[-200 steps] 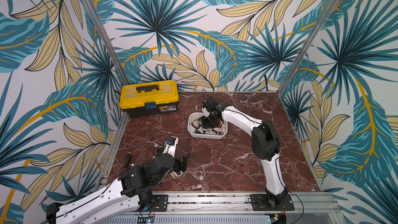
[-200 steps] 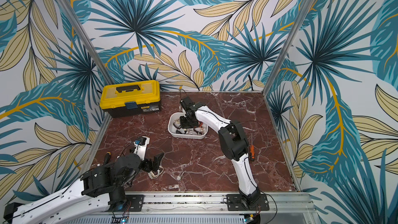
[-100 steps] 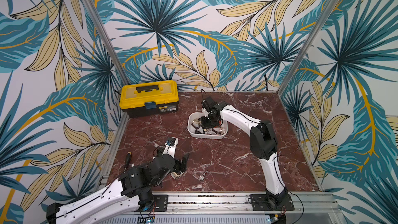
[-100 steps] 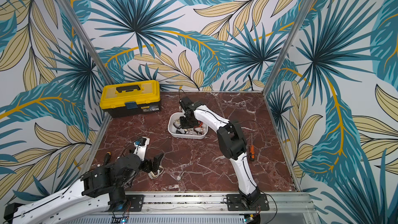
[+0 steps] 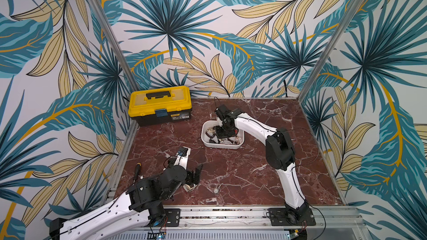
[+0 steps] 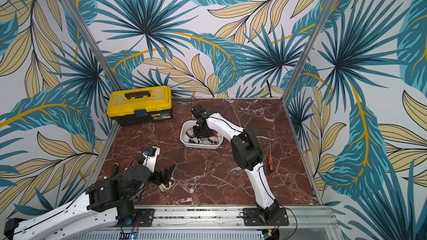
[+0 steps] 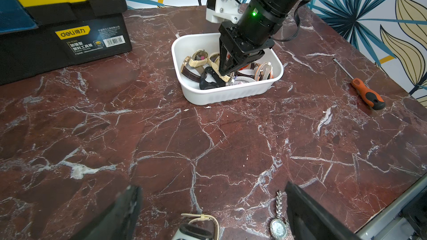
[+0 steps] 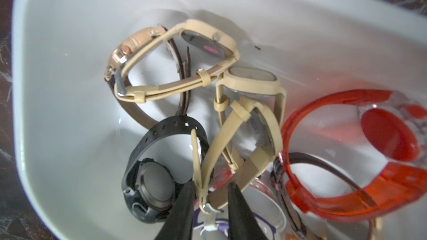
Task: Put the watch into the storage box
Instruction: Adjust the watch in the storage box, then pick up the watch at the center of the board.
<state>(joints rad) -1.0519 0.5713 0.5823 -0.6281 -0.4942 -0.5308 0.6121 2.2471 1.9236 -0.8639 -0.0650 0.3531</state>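
Reaching down into the storage box (image 7: 221, 95), the right claw (image 8: 210, 184) stands with its jaws a little apart. The buckle end of a beige watch (image 8: 270, 132) runs loose through the gap and looks unpinched. That watch lies inside the tub, on top of a heap of others, so this one reads as delivered, with only the retreat left. Main risk: the loop of strap sits between the fingers, and a straight lift could hook the buckle and carry the watch back over the rim. Its strap also crosses a black watch (image 8: 150, 185), which could come up with it. The tub is light and might skid on the desk (image 7: 161, 135) if a finger catches its wall. Near the front rail the left claw (image 7: 211, 187) hangs spread wide above a pale-strapped watch (image 7: 196, 228). A silver watch (image 7: 278, 226) lies just beside one finger, and closing there could knock it away or pinch both.
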